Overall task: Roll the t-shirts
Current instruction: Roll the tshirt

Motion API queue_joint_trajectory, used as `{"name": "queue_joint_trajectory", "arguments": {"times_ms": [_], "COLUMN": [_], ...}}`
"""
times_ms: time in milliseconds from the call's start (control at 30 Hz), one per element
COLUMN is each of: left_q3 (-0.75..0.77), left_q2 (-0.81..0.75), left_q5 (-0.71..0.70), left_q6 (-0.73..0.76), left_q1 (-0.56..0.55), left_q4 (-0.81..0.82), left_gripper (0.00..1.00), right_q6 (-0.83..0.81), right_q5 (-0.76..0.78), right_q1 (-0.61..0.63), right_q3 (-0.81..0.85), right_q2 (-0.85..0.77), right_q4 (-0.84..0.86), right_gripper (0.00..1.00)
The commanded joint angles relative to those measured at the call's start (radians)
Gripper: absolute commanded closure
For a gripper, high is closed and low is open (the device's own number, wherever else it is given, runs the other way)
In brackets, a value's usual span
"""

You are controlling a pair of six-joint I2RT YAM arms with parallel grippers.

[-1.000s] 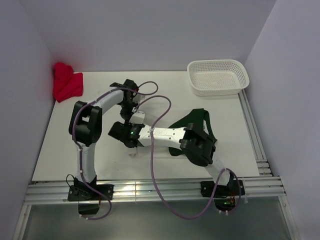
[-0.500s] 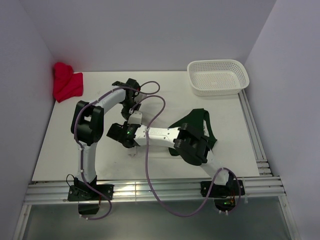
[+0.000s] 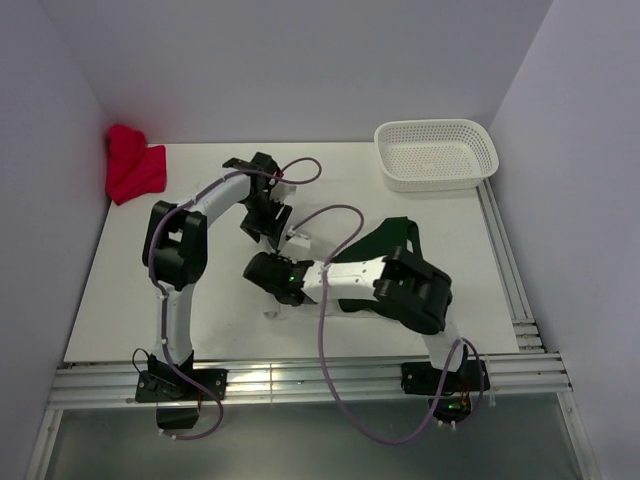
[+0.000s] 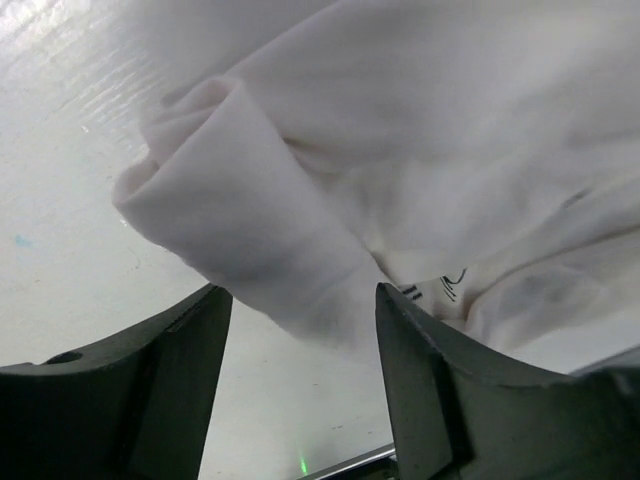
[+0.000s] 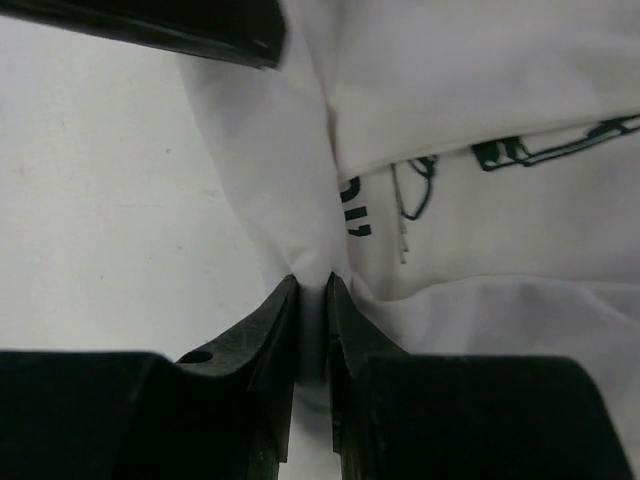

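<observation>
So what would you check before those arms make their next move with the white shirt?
1. Right gripper clamped on the white t-shirt: ok, jaws closed on a fold.
2. Left gripper free to grab: ok, open, with the rolled edge right at its tips.
3. White t-shirt fully rolled: not ok, only one edge is curled over.
4. Dark green t-shirt rolled: not ok, it lies loose, partly beneath the right arm.
5. Purple cable clear of the cloth: cannot tell.
</observation>
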Motion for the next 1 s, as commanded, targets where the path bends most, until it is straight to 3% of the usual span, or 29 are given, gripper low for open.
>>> {"name": "queue_joint_trajectory", "arguments": {"times_ms": [0,267,367,500,667,833,900,967], "left_q3": [0.084,0.035,-0.039,-0.106,-0.162,-0.163,-0.157,-0.149], "left_q2": [-0.046,-0.048,-0.035,-0.011,0.017,0.025,0.009,0.002], "left_q5": [0.127,0.391,0.445,0.511,0.533,0.485,0.436,0.378], "left_q6": [0.039,0.122,0.121,0.099,0.018,-0.032,-0.033,-0.029], "left_q1": [0.041,0.154,0.177,0.2,0.201,0.197,0.188,0.176], "left_q4": [-0.044,-0.066,-0.018,0.056,0.165,0.194,0.185,0.171], "left_gripper": [0.34,0.3,0.31,0.33,0.39,0.74,0.88,0.93], "right_q6": [0.049,0.211,0.3,0.377,0.405,0.364,0.316,0.27], "right_q5": [-0.146,-0.378,-0.444,-0.486,-0.507,-0.476,-0.441,-0.403], "right_q1": [-0.049,-0.141,-0.166,-0.174,-0.172,-0.166,-0.161,-0.155], "right_q3": [-0.214,-0.559,-0.634,-0.664,-0.657,-0.662,-0.644,-0.612], "right_q2": [-0.111,-0.129,-0.067,0.044,0.093,0.033,-0.02,-0.078], "right_q4": [0.304,0.911,1.149,1.334,1.4,1.299,1.169,1.008], "right_gripper": [0.86,0.87,0.89,0.9,0.91,0.88,0.77,0.68]}}
